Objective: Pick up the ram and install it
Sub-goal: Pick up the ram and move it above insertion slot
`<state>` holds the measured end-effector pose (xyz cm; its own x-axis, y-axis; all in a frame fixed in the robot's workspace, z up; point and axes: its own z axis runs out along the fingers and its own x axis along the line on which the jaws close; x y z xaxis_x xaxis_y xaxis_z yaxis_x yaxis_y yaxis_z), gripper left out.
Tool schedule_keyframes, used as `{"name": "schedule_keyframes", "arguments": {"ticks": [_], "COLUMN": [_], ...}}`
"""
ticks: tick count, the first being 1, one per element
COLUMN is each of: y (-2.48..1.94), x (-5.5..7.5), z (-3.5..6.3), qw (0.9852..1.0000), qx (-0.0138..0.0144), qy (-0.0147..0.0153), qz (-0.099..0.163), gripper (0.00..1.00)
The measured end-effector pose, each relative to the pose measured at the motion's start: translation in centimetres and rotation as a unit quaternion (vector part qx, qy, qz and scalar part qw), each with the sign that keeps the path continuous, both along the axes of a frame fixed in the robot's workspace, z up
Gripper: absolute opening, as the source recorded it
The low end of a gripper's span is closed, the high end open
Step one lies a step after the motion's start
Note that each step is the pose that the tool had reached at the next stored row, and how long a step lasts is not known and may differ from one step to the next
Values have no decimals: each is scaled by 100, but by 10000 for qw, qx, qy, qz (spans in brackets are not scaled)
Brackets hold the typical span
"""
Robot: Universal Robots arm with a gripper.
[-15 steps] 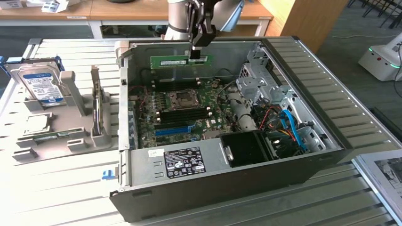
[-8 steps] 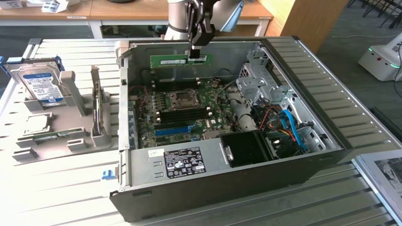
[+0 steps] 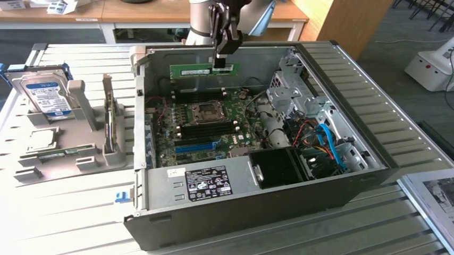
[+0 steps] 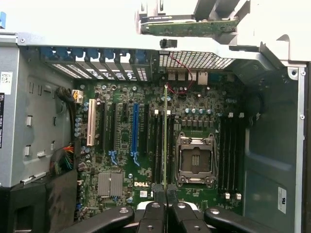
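Observation:
The ram (image 3: 203, 69), a long green stick with a white label, hangs level above the far side of the open computer case (image 3: 248, 204). My gripper (image 3: 223, 65) is shut on its top edge near the end at the exterior view's right. In the wrist view the ram (image 4: 165, 136) shows edge-on as a thin green line running out from between my gripper (image 4: 165, 191) fingers. It hangs over the black memory slots (image 4: 158, 145) beside the processor socket (image 4: 196, 160) on the motherboard (image 4: 194, 104). A clear gap separates stick and board.
At the exterior view's left, a grey holder (image 3: 67, 141) carries a silver hard drive (image 3: 46, 95) with a blue-white label and a small square processor chip (image 3: 39, 139). Inside the case are a drive cage (image 3: 291, 90), blue cables (image 3: 330, 143) and a black power supply (image 3: 280, 167).

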<state>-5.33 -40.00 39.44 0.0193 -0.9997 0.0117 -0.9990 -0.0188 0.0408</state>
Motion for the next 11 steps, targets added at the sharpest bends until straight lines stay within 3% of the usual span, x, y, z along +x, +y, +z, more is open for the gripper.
{"name": "schedule_keyframes", "arguments": {"ticks": [11], "y": [0], "x": [88], "z": [-1], "qw": [10000], "qx": [1], "qy": [0], "qz": [0], "gripper": [12]}}
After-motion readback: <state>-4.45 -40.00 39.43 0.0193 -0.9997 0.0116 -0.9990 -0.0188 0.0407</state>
